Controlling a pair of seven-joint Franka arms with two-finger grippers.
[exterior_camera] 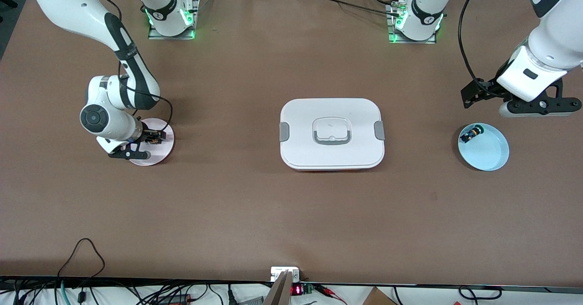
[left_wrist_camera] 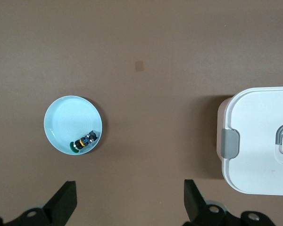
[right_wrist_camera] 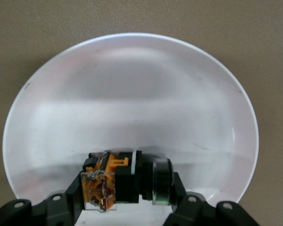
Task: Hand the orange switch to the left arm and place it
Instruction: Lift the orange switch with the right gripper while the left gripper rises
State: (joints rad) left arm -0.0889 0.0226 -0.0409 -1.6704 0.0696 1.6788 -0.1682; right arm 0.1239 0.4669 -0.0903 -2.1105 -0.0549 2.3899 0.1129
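Note:
The orange switch point(right_wrist_camera: 118, 181), a black cylinder with an orange block at one end, lies on its side at the pink plate point(right_wrist_camera: 132, 94). My right gripper point(right_wrist_camera: 125, 190) is shut on it, one finger at each end, low over the pink plate point(exterior_camera: 157, 157) at the right arm's end of the table. The gripper point(exterior_camera: 154, 137) hides most of the switch in the front view. My left gripper point(left_wrist_camera: 130, 193) is open and empty, up in the air at the left arm's end point(exterior_camera: 533, 109), beside the light blue plate. The white box point(exterior_camera: 300, 150) sits mid-table between the arms.
A light blue plate point(exterior_camera: 489, 155) holds a small black switch with blue, green and yellow parts point(exterior_camera: 470, 134). Both also show in the left wrist view, the plate point(left_wrist_camera: 66, 117) and that switch point(left_wrist_camera: 83, 140), along with a corner of the box point(left_wrist_camera: 259, 141).

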